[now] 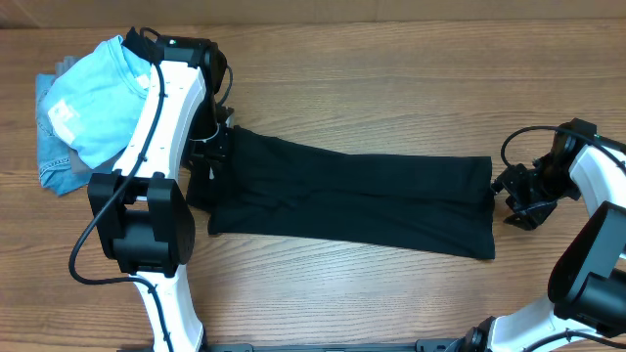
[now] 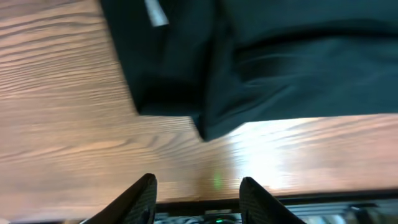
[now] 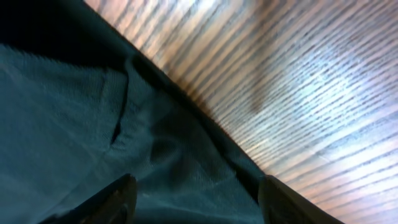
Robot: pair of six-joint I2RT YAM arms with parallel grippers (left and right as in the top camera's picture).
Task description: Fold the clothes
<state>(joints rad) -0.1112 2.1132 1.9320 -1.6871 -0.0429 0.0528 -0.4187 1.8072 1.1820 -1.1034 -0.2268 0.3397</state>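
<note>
The clothes, a black polo shirt (image 1: 352, 196), lie on the wooden table as a long flat strip running left to right. My left gripper (image 1: 210, 152) is at the strip's left end. In the left wrist view it (image 2: 198, 186) stands open over bare wood, with nothing between its fingers; the shirt (image 2: 261, 62) and a small white mark (image 2: 155, 12) lie beyond them. My right gripper (image 1: 514, 196) is at the strip's right end. In the right wrist view it (image 3: 196, 196) is open, its fingers (image 3: 118, 199) wide apart just above the shirt's edge (image 3: 93, 112).
A light blue T-shirt (image 1: 98, 98) sits on a denim garment (image 1: 54, 156) at the far left, behind the left arm (image 1: 156, 127). The table's near edge (image 2: 311, 202) runs well away from the left fingertips. Bare wood (image 3: 298, 81) lies beside the shirt's right end.
</note>
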